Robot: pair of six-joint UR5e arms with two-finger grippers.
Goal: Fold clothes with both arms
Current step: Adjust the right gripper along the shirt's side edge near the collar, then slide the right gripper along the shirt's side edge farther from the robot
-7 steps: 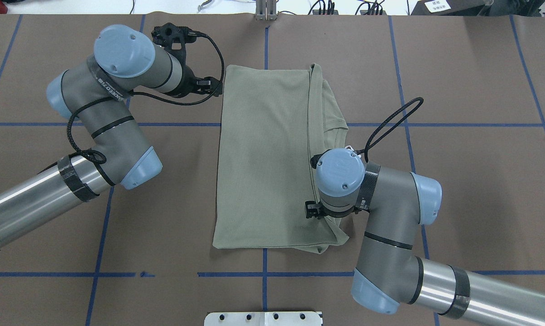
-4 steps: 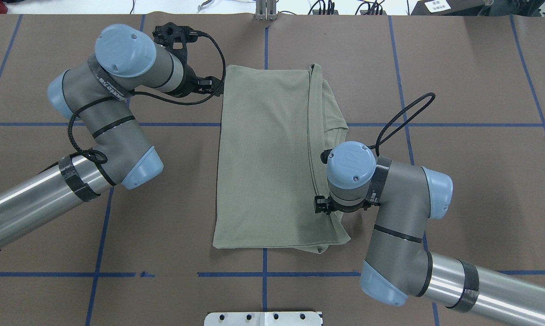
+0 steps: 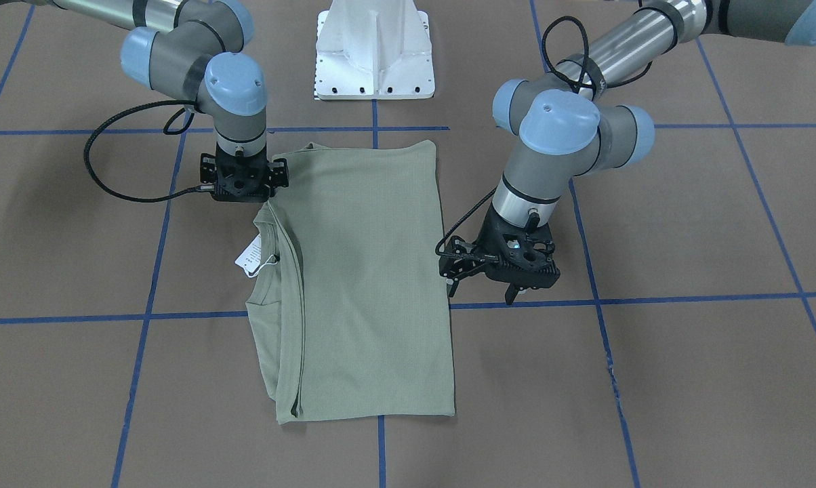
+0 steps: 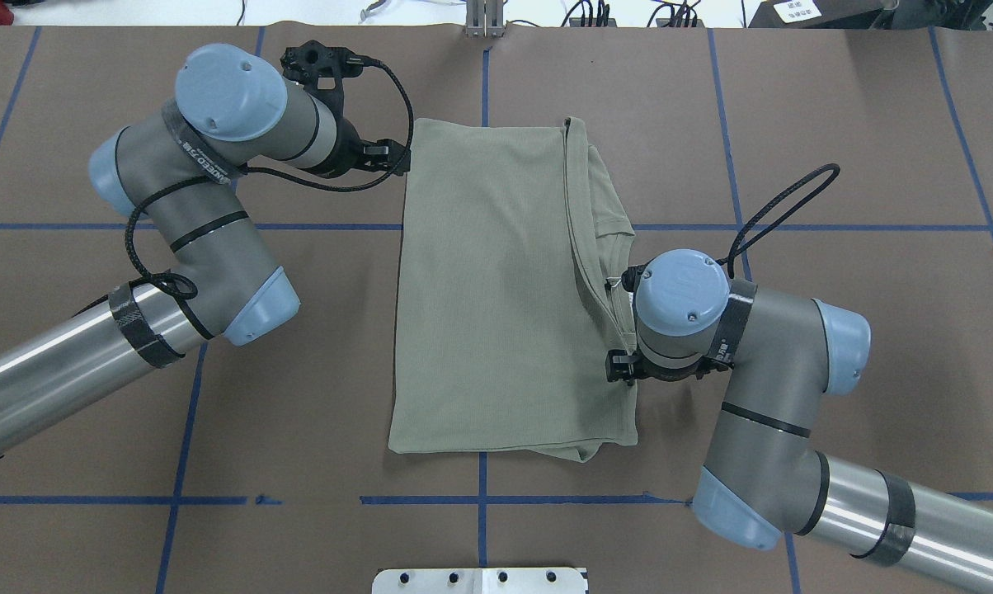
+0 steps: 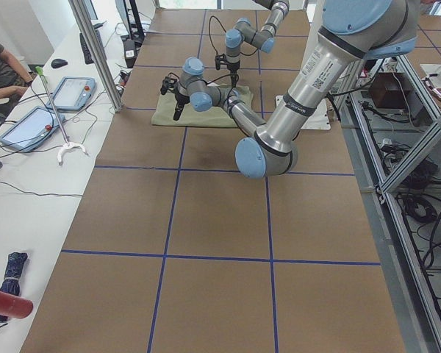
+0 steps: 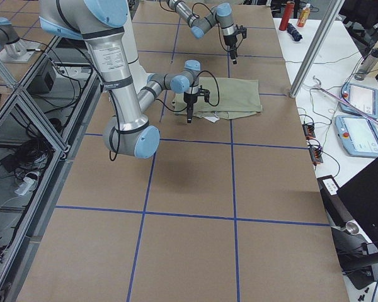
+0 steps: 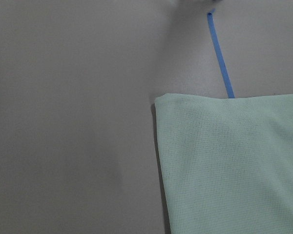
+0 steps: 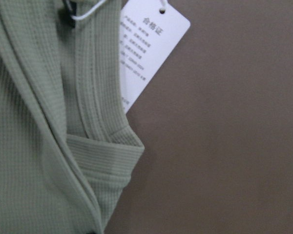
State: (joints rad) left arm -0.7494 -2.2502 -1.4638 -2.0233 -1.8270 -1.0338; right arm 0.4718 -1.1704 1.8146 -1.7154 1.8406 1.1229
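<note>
The sage-green shirt [image 4: 488, 289] lies flat on the brown table, folded lengthwise into a long rectangle [image 3: 367, 271]. Its collar and white paper tag [image 3: 252, 256] stick out on the robot's right side. My left gripper [image 3: 480, 291] is open and empty, just off the shirt's left edge near the far corner [image 4: 385, 157]. Its wrist view shows that corner [image 7: 234, 165]. My right gripper [image 3: 242, 183] points down at the shirt's right edge, just nearer the robot than the collar [image 4: 620, 369]. It is open. Its wrist view shows collar [image 8: 88, 97] and tag [image 8: 146, 53].
The white pedestal base [image 3: 374, 54] stands at the robot's side of the table. Blue tape lines [image 4: 298, 226] grid the brown surface. Side benches with tablets [image 5: 29, 125] and an upright pole [image 5: 95, 51] flank the table's far side.
My right arm has moved to the robot's right, from over the folded layers to the shirt's right edge. The left arm has barely moved. The shirt's right flap has been pushed to the right.
</note>
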